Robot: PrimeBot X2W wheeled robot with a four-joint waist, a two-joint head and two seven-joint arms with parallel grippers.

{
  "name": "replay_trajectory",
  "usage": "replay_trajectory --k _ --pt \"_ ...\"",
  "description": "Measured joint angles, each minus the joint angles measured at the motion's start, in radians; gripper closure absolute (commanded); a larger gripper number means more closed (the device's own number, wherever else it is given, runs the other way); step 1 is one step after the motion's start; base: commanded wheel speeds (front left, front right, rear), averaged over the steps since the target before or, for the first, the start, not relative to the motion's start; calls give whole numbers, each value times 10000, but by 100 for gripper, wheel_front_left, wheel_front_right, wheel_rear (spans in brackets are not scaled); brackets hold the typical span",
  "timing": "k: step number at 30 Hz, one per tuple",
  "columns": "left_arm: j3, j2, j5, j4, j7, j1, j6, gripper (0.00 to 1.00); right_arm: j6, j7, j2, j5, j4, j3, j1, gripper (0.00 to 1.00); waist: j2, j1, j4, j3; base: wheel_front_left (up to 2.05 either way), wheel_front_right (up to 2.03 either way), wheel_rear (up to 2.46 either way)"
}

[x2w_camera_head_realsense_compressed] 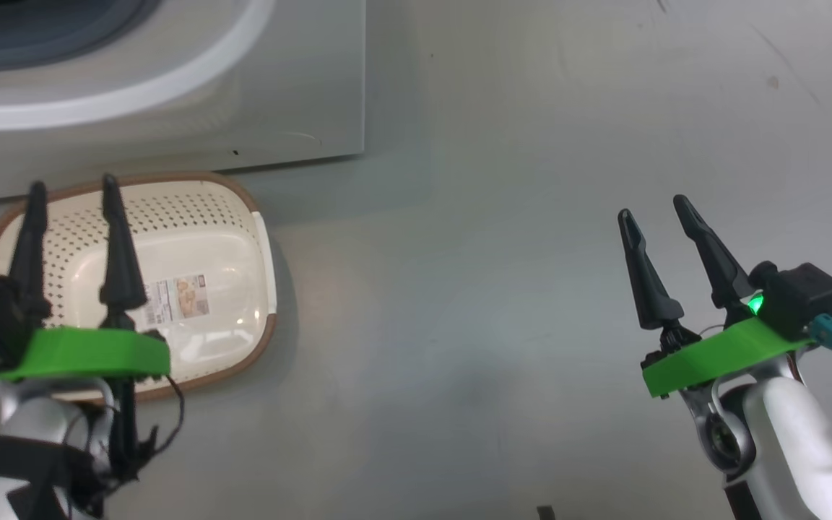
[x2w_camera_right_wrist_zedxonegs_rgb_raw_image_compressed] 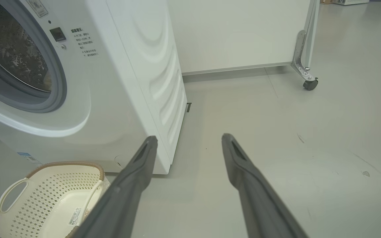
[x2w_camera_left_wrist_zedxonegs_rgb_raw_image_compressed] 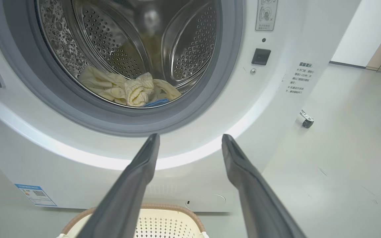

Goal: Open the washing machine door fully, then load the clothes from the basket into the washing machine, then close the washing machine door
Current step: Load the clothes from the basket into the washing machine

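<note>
As seen from the head camera, two grippers were raised over the grey floor [x2w_camera_head_realsense_compressed: 503, 303], each with two dark fingers. The left gripper [x2w_camera_head_realsense_compressed: 72, 183] had its jaws spread wide apart and held nothing; its fingers stood above the basket. The right gripper [x2w_camera_head_realsense_compressed: 652, 206] was likewise spread wide and held nothing, well off to the right over bare floor.

One basket [x2w_camera_head_realsense_compressed: 199, 217] lay on the floor just in front of the washing machine [x2w_camera_head_realsense_compressed: 170, 130], close to its lower front panel. Its perforated base carried one paper label [x2w_camera_head_realsense_compressed: 178, 297], and the right wrist view showed two white side handles on it.

In the left wrist view, one blue sticker [x2w_camera_left_wrist_zedxonegs_rgb_raw_image_compressed: 35, 195] was noted low on the machine's front. Above it, the round mouth of the machine stood uncovered, ringed by one grey gasket [x2w_camera_left_wrist_zedxonegs_rgb_raw_image_compressed: 230, 66]. The clothes [x2w_camera_left_wrist_zedxonegs_rgb_raw_image_compressed: 127, 89] lay in a single heap at the bottom of the steel drum [x2w_camera_left_wrist_zedxonegs_rgb_raw_image_compressed: 190, 43]; the number of cream pieces could not be told, but one blue piece [x2w_camera_left_wrist_zedxonegs_rgb_raw_image_compressed: 157, 102] showed at the heap's front edge.

Beyond the machine's right side, one caster wheel [x2w_camera_right_wrist_zedxonegs_rgb_raw_image_compressed: 309, 84] rested on the floor beneath a white panel [x2w_camera_right_wrist_zedxonegs_rgb_raw_image_compressed: 236, 33].
</note>
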State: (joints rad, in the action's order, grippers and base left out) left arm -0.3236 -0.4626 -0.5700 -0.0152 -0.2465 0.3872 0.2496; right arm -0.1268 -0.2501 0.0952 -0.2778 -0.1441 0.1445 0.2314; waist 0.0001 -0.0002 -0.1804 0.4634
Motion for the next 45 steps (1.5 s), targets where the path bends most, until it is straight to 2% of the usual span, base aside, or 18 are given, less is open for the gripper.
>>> replay_trajectory --k 9,19,32,45 --pt "-454 989 518 199 -42 -1607 0 0 0 460 136 242 286 -56 -709 0 0 0 596 -1253 0 0 0" --pt "-497 1461 1296 194 -42 -2899 0 0 0 938 134 424 750 -347 -1621 0 -1 0 1098 -2483 0 0 0" --pt "-692 1835 1666 -58 -42 -3917 -4 0 0 1586 -82 807 1457 -918 -3027 0 0 0 1745 -3873 0 0 0" --pt "-685 1918 1904 -284 -42 -4033 -10 0 0 2067 -267 1101 2096 -1009 -3416 0 -1 1 1877 -4269 0 0 0"
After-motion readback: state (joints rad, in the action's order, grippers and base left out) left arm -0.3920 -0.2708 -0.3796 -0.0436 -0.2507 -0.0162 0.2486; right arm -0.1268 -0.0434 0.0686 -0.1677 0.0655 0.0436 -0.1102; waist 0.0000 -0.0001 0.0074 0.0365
